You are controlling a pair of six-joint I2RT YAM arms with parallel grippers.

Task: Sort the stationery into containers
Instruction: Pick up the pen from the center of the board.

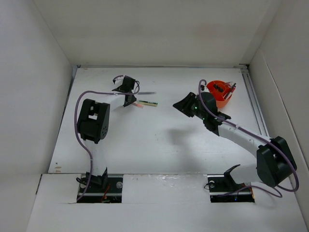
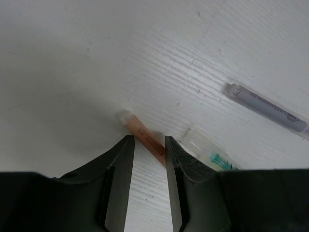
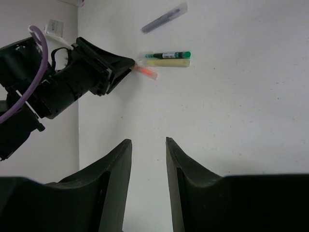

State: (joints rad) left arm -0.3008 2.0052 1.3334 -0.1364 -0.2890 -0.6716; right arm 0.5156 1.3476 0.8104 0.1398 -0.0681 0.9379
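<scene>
Low in its wrist view, the left gripper straddles a pink pen; whether it grips cannot be told. The right gripper hangs open, empty

The top camera looks down on the whole table from behind the arms. The left wrist camera is close above the red pen at 11 o'clock; the right wrist camera sees it from farther away.

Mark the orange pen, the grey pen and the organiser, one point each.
orange pen (image 2: 145,136), left wrist view, middle of its barrel.
grey pen (image 2: 268,107), left wrist view, middle of its barrel.
orange organiser (image 1: 225,102), top external view, outer wall.
</scene>
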